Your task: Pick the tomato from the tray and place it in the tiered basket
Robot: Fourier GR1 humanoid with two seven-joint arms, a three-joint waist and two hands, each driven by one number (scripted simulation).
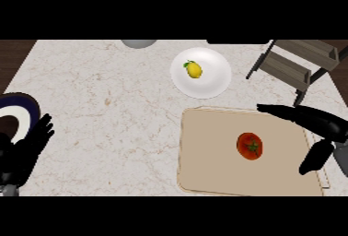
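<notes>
Item 1: tomato [249, 145], red with green calyx, lying on the beige tray [211, 156], just to the left of the right hand and not touching it

Item 2: right hand [319, 126], black, hovering over the tray's right edge, fingers straight and spread wide from the thumb, holding nothing

Item 3: tiered basket [299, 62], dark frame with wooden shelves, standing beyond the right hand at the worktop's [108, 106] far right corner

Item 4: white plate [211, 80] carrying a lemon [194, 69], sitting beyond the tray, up and left of the right hand

Item 5: left hand [27, 147], open with fingers up, resting at the view's left edge, well apart from the tray, nothing in it

Item 6: dark blue and white plate [17, 115], showing partly beside the left hand

Item 7: grey round object [138, 43], cut by the far edge, kind unclear
</notes>
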